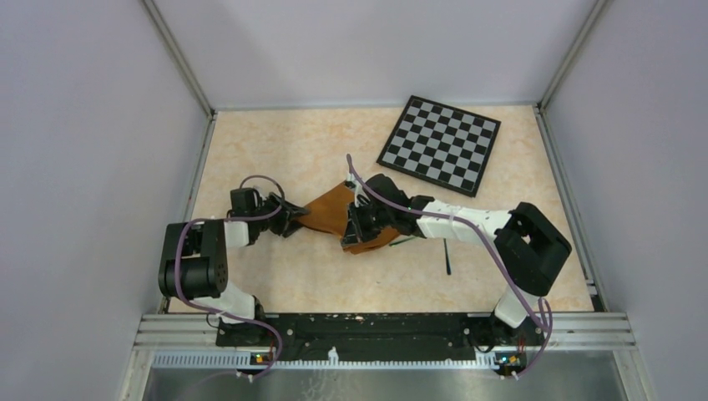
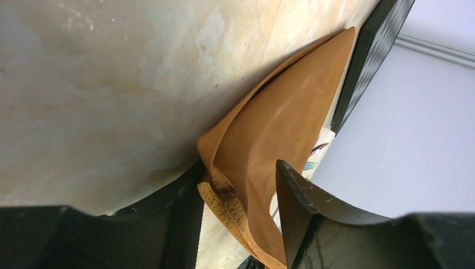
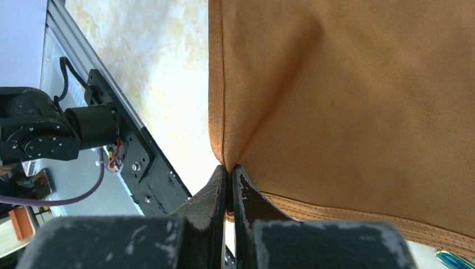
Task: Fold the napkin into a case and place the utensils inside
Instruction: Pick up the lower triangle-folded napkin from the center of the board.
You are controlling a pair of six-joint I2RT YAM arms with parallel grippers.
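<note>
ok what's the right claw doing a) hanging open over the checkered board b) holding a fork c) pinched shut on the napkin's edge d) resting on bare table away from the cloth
c, the right wrist view shows the right claw with its fingers pressed together on the hemmed edge of the napkin, while the checkered board lies apart at the far side.

Your pale marbled counter (image 1: pixel 275 150) carried a black-and-grey checkered board (image 1: pixel 440 144) lying flat near its far right corner. The rust-brown napkin (image 1: pixel 330 209) sat bunched near the middle, and a slim dark utensil (image 1: pixel 447 261) lay near its right side.
</note>
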